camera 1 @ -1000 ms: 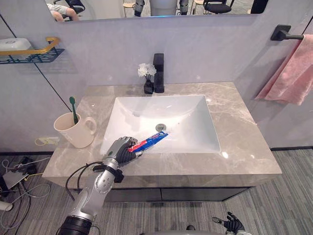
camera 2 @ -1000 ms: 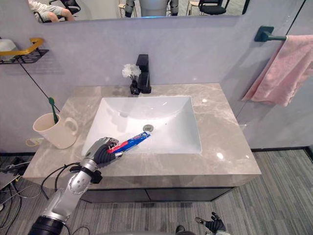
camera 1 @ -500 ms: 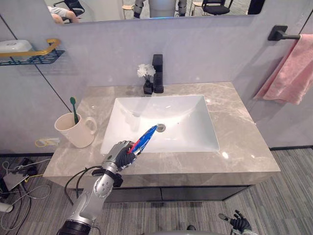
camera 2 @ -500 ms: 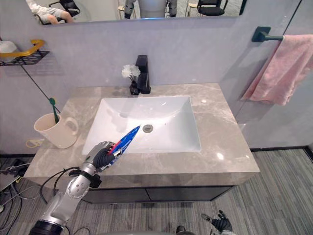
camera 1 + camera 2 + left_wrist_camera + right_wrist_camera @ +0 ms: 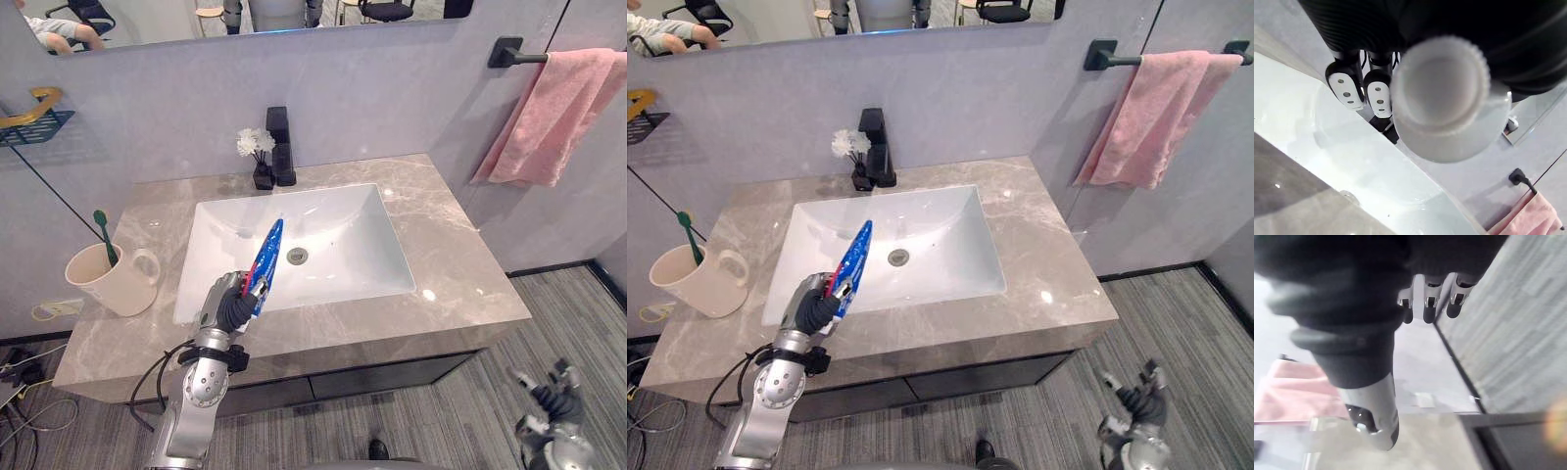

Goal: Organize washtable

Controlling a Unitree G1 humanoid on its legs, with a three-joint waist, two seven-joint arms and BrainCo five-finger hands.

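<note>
Blue-and-red toothpaste tube [image 5: 265, 257] is in the left hand [image 5: 227, 311], with the fingers [image 5: 1345, 88] curled round its lower end. The hand sits at the front-left corner of the sink [image 5: 345, 257]. The tube rises from the fist, leaning back over the sink's left half with its flat end uppermost. In the left wrist view the tube's white ribbed cap [image 5: 1442, 94] faces the camera from very close, with the white basin past it. The sink is set into a grey-brown marble desk [image 5: 458, 262]. A black faucet [image 5: 281, 145] stands behind the sink at its back rim, and a small dark vase of white flowers [image 5: 256, 160] is just beside the faucet on its left. A cream mug [image 5: 100, 286] holding a green toothbrush [image 5: 102, 235] stands on the desk well to the left of the sink. A pink towel [image 5: 551, 116] hangs from a black bar [image 5: 511, 53] on the wall to the right of the sink. The right hand [image 5: 552, 396] is low over the grey floor, far to the front right of the sink, with its fingers spread loosely and holding nothing.
</note>
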